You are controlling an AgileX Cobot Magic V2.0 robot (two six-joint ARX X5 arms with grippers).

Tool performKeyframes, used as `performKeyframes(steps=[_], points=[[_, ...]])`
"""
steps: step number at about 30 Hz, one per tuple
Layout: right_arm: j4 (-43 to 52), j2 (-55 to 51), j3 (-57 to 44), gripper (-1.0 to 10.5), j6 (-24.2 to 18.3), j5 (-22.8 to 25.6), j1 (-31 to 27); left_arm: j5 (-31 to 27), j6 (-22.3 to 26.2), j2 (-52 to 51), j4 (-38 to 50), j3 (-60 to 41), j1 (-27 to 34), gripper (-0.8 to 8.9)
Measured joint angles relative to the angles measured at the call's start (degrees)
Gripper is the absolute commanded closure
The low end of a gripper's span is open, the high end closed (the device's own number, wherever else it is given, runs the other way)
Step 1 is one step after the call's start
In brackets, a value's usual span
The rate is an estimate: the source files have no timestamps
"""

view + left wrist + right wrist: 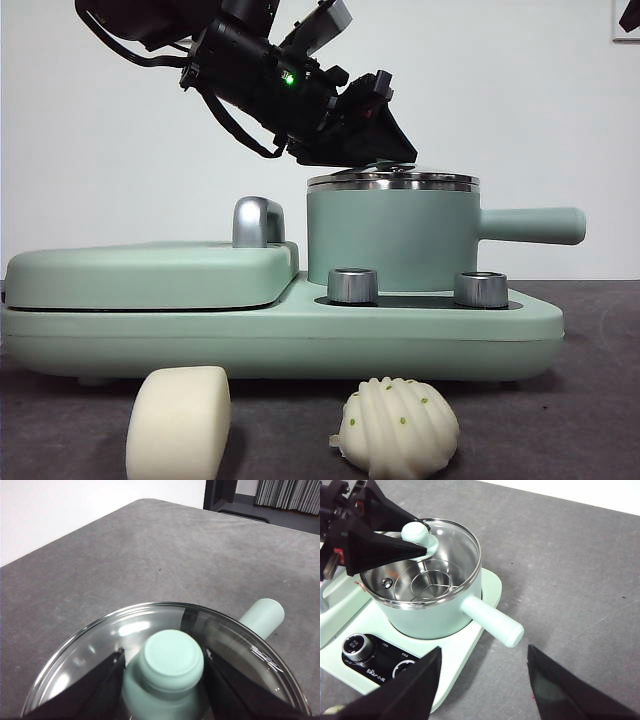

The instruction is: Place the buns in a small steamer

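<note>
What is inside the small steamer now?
Through the glass lid, the small steamer shows only a steel rack, no buns. The left gripper on the knob hides part of it.

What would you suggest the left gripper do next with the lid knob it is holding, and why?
Probably lift the lid straight up and off. The left gripper has its jaws on either side of the green knob, the lid sits on the steamer, and both buns lie on the table in front, so the pot must be opened first. The right gripper waits, open.

Smooth bun (178,421) cut by bottom edge; lid knob (383,163) hidden behind jaws.
</note>
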Motion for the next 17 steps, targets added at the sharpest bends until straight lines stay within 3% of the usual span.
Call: performKeyframes(steps=[4,8,17], points=[[0.0,0.0,0.0,6.7,0.0,0.0,0.0,0.0,0.1,0.0,0.0,0.0,-0.1,6.06],[0.0,0.0,0.0,6.7,0.0,0.0,0.0,0.0,0.5,0.0,0.2,0.1,-0.3,8.09],[0.0,0.0,0.0,6.7,0.0,0.0,0.0,-0.1,0.9,0.0,0.3,0.2,-0.4,8.06]])
